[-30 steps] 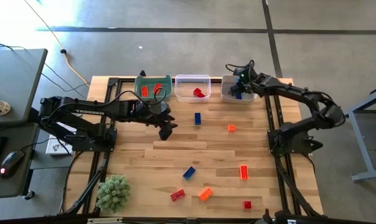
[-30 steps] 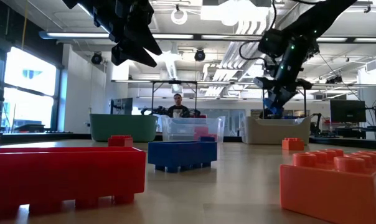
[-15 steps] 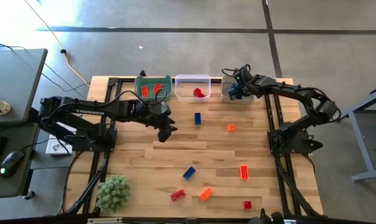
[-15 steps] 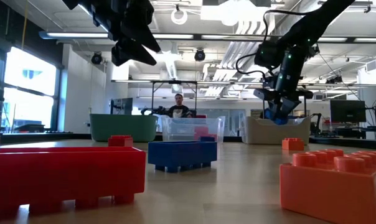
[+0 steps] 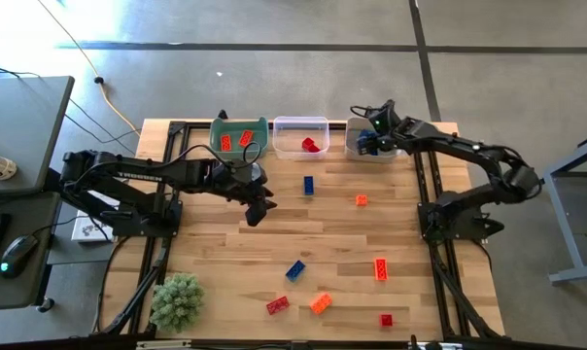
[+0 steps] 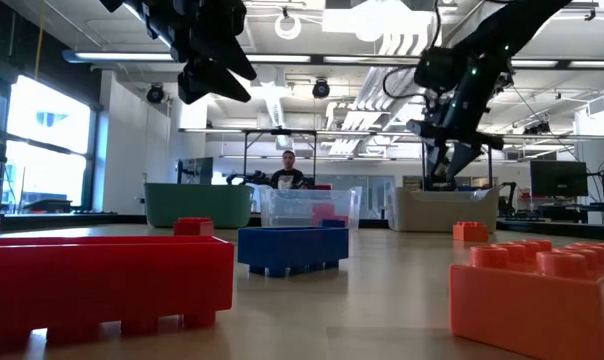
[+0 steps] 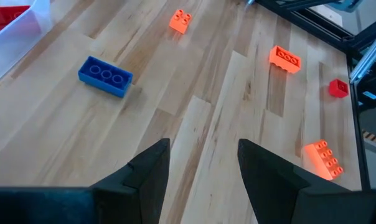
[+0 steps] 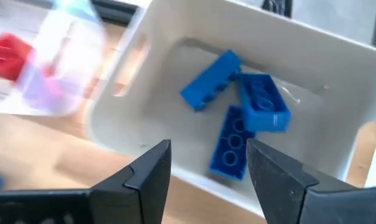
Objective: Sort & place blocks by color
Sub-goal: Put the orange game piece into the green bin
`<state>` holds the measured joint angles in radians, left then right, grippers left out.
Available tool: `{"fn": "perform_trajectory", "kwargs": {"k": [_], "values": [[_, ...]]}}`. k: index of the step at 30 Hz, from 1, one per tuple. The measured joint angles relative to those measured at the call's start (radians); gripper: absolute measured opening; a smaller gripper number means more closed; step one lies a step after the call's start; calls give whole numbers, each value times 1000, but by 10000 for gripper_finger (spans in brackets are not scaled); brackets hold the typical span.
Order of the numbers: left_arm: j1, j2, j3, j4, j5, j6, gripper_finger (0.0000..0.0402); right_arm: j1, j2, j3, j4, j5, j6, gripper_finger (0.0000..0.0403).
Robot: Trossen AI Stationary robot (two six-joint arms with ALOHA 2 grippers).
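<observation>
My right gripper hangs open and empty over the white bin at the table's far edge. Three blue blocks lie on the floor of that bin. My left gripper is open and empty above the table's middle left. A blue block lies flat on the wood a little to its right. Other blocks lie loose on the table: orange, blue, orange-red, red, orange, red.
A green bin with two red-orange blocks and a clear bin with a red block stand left of the white one along the far edge. A green spiky ball sits at the near left corner. A person shows far behind the table.
My right gripper, which held a blue block above the white bin, dipped slightly and opened; the block has left its fingers and now lies in the bin with the other blue ones. The left arm has barely moved.
</observation>
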<state>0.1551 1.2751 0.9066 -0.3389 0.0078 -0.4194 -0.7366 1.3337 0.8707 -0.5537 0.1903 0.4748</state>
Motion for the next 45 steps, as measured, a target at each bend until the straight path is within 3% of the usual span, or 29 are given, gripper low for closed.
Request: {"fn": "perform_trajectory", "kwargs": {"k": [12, 28, 37, 45], "values": [[2, 0, 0, -7, -26, 29, 217, 194, -154, 0, -4, -60, 187, 196], [-31, 0, 0, -9, 33, 11, 220, 582, -171, 0, -4, -63, 512, 196], [-90, 0, 0, -16, 33, 6, 220, 800, -171, 0, -5, -62, 802, 196], [-106, 0, 0, -27, 30, -132, 220, 972, -171, 0, -69, -97, 1055, 196]]}}
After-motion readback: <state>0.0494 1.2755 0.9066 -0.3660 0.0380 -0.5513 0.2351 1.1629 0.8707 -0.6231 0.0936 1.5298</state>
